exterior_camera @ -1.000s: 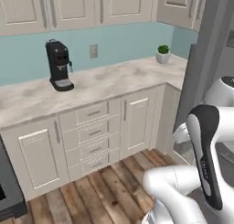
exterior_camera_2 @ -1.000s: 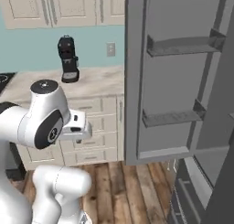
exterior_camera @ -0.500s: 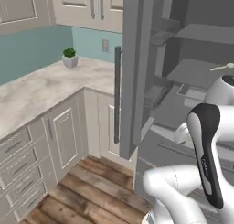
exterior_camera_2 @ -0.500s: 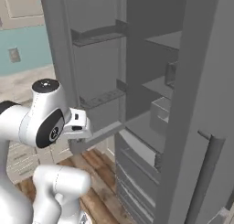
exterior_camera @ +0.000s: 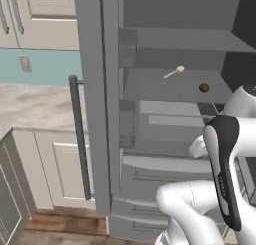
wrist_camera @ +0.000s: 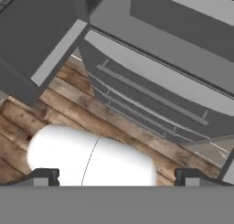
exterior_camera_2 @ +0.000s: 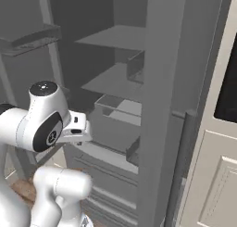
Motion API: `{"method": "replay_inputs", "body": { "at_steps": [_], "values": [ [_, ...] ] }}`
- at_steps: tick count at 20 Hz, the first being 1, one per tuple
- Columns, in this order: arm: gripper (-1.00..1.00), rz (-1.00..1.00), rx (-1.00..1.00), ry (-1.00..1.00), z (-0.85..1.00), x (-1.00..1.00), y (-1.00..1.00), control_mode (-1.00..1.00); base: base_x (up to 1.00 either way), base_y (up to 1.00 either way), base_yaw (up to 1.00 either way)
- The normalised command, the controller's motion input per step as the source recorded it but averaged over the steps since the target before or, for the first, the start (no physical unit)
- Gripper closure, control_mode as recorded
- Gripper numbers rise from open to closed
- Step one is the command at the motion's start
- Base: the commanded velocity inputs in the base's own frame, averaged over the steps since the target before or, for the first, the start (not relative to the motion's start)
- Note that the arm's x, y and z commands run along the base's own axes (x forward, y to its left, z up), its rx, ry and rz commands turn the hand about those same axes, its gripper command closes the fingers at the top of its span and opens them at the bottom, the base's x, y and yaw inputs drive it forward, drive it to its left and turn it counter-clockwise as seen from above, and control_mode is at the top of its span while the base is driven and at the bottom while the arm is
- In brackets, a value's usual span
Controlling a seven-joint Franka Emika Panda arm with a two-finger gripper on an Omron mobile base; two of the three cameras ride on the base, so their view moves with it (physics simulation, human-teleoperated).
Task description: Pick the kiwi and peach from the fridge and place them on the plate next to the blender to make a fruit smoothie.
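Base swung from the counter and coffee machine to face the open fridge (exterior_camera: 107,114), camera views shifted with it, kiwi (exterior_camera: 203,87) now visible on a shelf, beside a spoon (exterior_camera: 173,72)

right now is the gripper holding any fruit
No: in the hand view the gripper has nothing between its wide-apart fingertips, while the kiwi sits on a fridge shelf.

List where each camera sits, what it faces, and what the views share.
Left base view: behind the arm's left, facing the open fridge; kiwi on a shelf; arm at lower right.
Right base view: behind its right, facing the fridge interior; arm at lower left.
Hand view: on the hand, looking down at the fridge's lower drawers and wood floor.
All three show the fridge.
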Motion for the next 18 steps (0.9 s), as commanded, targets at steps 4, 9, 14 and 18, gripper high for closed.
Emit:
{"method": "replay_inputs", "body": {
  "at_steps": [4, 9, 14, 18],
  "values": [
    [-1.00, 0.00, 0.00, 0.00, 0.00, 0.00, 0.00, 1.00, 0.88, 0.00, -0.55],
    [-1.00, 0.00, 0.00, 0.00, 0.00, 0.00, 0.00, 1.00, 0.57, 0.39, -0.56],
    [-1.00, 0.00, 0.00, 0.00, 0.00, 0.00, 0.00, 1.00, 0.31, 0.21, -0.45],
    [-1.00, -0.13, 0.00, -0.13, 0.12, 0.59, -0.03, -1.00, 0.12, 0.00, -0.05]
  ]
}}
